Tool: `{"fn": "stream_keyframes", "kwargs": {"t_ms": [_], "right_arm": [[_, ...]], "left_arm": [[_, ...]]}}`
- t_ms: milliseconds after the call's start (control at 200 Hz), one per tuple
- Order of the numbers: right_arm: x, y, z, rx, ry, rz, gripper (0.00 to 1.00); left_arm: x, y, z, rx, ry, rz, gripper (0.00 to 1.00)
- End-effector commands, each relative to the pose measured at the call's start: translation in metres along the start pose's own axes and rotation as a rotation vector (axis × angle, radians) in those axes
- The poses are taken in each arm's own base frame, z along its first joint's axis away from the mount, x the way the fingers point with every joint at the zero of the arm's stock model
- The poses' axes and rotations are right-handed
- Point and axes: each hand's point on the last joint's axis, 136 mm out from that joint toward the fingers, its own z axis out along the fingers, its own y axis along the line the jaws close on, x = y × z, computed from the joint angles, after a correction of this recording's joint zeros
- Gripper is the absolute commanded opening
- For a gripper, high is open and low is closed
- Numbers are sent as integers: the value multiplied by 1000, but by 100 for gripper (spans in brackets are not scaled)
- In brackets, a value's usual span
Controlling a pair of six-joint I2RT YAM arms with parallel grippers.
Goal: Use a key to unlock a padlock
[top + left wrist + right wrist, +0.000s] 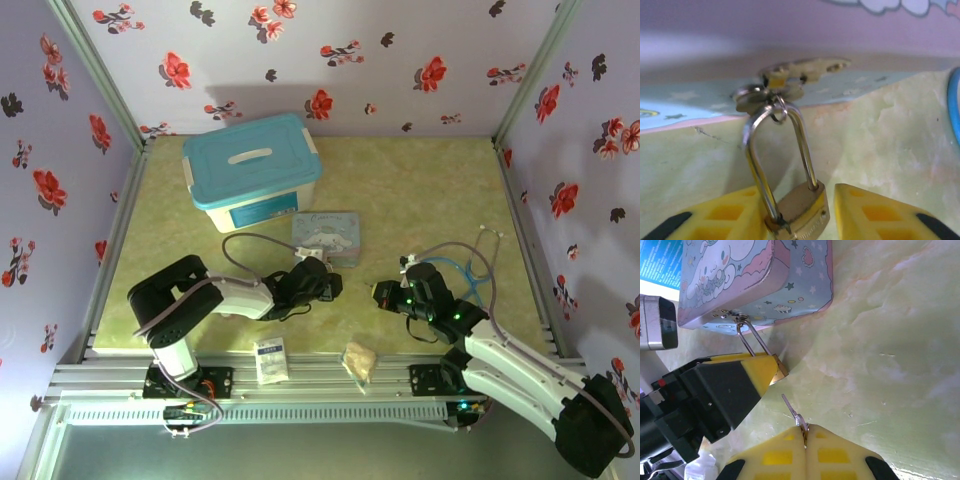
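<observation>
Guessing the thin key (791, 411) is slippery: right gripper (805, 434) jaws are pinching its head, left gripper (805, 220) jaws closing on the rigid padlock (801, 209) body.

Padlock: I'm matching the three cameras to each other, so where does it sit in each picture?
Top external: hidden at the left gripper tip, just below the cartoon tin.
Left wrist: padlock bottom centre, between yellow fingers, shackle reaching the tin's clasp.
Right wrist: padlock left of centre, brass corner poking from the left gripper.
Shared landmark: the cartoon tin.
</observation>
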Motion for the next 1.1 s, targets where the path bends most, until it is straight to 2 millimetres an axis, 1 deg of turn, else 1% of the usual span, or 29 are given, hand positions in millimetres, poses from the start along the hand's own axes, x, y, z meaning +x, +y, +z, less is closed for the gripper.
{"fn": "stream_keyframes", "kwargs": {"t_ms": [0, 110, 185, 265, 305, 415, 465, 580, 730, 860, 1005, 1095], "right_arm": [[0, -3, -1, 5, -10, -6, 0], [3, 0, 2, -36, -10, 21, 0], [5, 3, 8, -83, -20, 69, 0], [7, 8, 15, -134, -21, 126, 0], [8, 10, 18, -147, -16, 146, 0], [9, 14, 23, -165, -15, 197, 0], [12, 12, 25, -157, -6, 224, 0], [18, 10, 30, -144, 5, 263, 0], [24, 9, 39, -160, 28, 308, 0], [25, 16, 45, -183, 36, 317, 0], [16, 32, 54, -265, 22, 372, 0], [16, 37, 62, -284, 31, 389, 0]], "left_arm": [[9, 0, 9, -2, 3, -25, 32], [4, 0, 4, 3, -27, -52, 23], [-2, -5, -1, 23, -50, -77, 16], [-7, -9, -6, 46, -72, -109, 14], [-10, -11, -7, 62, -88, -136, 12], [-13, -13, -12, 123, -126, -229, 4], [-14, -14, -13, 157, -144, -281, 1], [-19, -18, -18, 247, -190, -401, 0], [-27, -13, -25, 288, -249, -494, 0], [-30, -13, -28, 310, -268, -542, 0], [-32, -16, -29, 346, -276, -606, 0], [-32, -14, -29, 361, -285, -635, 0]]}}
